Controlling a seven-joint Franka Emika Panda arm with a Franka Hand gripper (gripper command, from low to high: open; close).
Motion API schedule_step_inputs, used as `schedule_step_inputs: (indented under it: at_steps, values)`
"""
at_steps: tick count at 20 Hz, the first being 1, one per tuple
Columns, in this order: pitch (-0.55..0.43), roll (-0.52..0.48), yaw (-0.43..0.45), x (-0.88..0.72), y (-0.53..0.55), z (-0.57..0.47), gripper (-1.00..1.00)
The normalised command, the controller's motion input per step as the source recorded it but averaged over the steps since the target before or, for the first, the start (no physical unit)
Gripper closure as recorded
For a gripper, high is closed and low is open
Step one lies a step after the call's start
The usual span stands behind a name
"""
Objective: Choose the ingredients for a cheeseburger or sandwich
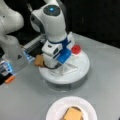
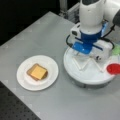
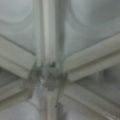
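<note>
The sandwich (image 1: 73,114) sits on a white plate (image 1: 53,110). In both front views it is a tan toast square with a brown patty edge and a yellow cheese square (image 2: 38,72) on top. Ingredients lie in a round white divided tray (image 1: 75,73): a tan toast square (image 1: 39,60), a red disc (image 1: 76,49) and a green leaf piece (image 2: 116,50). My gripper (image 1: 53,65) hangs low over the tray's middle, and the hand's body hides its fingers. The wrist view shows only the tray's divider hub (image 3: 51,75) up close, with nothing held in sight.
The plate (image 2: 25,82) stands apart from the tray (image 2: 82,73) on the grey table. The arm's base (image 1: 11,50) and a small orange part (image 1: 10,79) are at a front view's left. A dark perforated surface (image 2: 15,107) lies past the table edge.
</note>
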Motion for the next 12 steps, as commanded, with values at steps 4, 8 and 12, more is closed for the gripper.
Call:
schedule_step_inputs:
  at_steps: [4, 8, 12]
  values:
    - [-0.084, -0.140, 0.065, -0.04, 0.13, -0.05, -1.00]
    - [-0.093, -0.144, 0.055, -0.04, 0.14, -0.09, -1.00]
    - [-0.099, -0.154, 0.038, -0.05, 0.11, -0.13, -1.00]
